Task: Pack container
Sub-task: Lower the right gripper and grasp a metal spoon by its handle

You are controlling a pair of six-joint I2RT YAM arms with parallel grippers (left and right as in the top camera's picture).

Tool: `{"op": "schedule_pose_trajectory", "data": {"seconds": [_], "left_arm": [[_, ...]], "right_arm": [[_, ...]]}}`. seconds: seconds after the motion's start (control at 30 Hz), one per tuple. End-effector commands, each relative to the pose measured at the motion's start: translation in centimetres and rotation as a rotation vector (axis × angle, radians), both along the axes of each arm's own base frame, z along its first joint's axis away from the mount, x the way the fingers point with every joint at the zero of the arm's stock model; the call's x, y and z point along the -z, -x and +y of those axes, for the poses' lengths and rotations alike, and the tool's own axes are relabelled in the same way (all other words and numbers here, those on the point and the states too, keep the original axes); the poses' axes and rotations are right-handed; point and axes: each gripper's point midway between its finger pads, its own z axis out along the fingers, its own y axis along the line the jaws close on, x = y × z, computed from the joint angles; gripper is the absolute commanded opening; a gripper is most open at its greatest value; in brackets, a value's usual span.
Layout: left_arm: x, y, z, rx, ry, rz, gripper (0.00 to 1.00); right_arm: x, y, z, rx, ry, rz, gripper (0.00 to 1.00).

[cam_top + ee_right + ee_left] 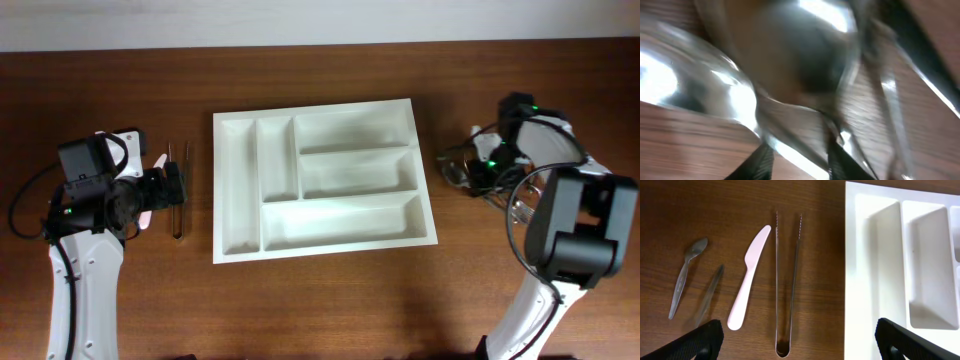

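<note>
The container (238,190) is a large white cutlery tray at the table's middle, and all its compartments are empty. Its left edge shows in the left wrist view (860,280). My left gripper (795,345) is wide open, well above metal tongs (787,280) that lie left of the tray. A white plastic knife (749,277), a metal spoon (685,277) and another thin metal piece (710,292) lie further left. My right gripper (800,160) is down in a pile of metal cutlery (452,165) right of the tray. Its fingers are narrowed around a shiny spoon handle (790,145). That view is blurred.
The left arm (85,200) stands left of the tongs. The right arm (570,215) with its cables is at the far right. The table's back edge runs along the top of the overhead view.
</note>
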Motion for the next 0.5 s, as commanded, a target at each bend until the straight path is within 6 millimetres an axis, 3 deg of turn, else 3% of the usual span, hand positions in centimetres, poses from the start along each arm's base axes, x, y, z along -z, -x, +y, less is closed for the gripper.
{"op": "schedule_pose_trajectory", "data": {"seconds": [0.0, 0.47], "left_arm": [[-0.6, -0.4, 0.4, 0.004, -0.019, -0.013, 0.99], [-0.6, -0.4, 0.4, 0.004, -0.019, -0.013, 0.99]], "right_arm": [[0.8, 1.1, -1.7, 0.082, -0.013, 0.035, 0.36], [0.8, 0.3, 1.0, -0.019, -0.03, 0.022, 0.38]]}}
